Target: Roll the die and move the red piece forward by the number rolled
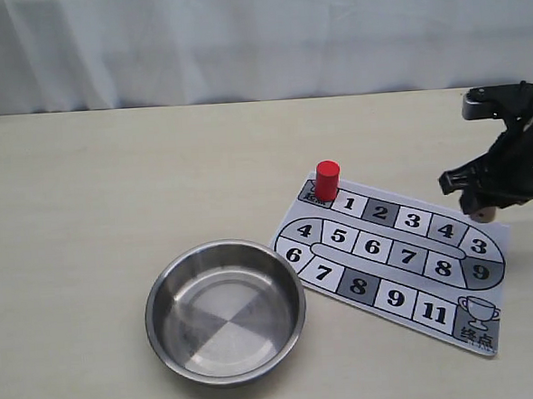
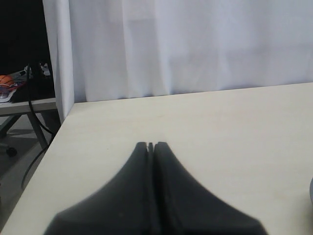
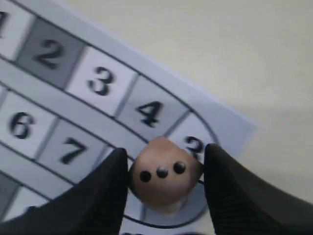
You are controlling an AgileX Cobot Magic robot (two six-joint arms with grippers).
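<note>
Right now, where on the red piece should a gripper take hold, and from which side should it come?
Grip the red piece across its curved side wall, near the top, coming straight down from above. It stands upright on the corner square of the board, nothing close beside it, so the jaws fit on either side. The right gripper holds the die.

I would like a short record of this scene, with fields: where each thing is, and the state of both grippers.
die: held between the right gripper's fingers, three-pip face toward the wrist camera, over the board's right end
red piece: upright on the grey square beside square 1
steel bowl: empty, on the table by the board's left edge
left gripper: shut, holding nothing
right gripper: shut on the die
</note>
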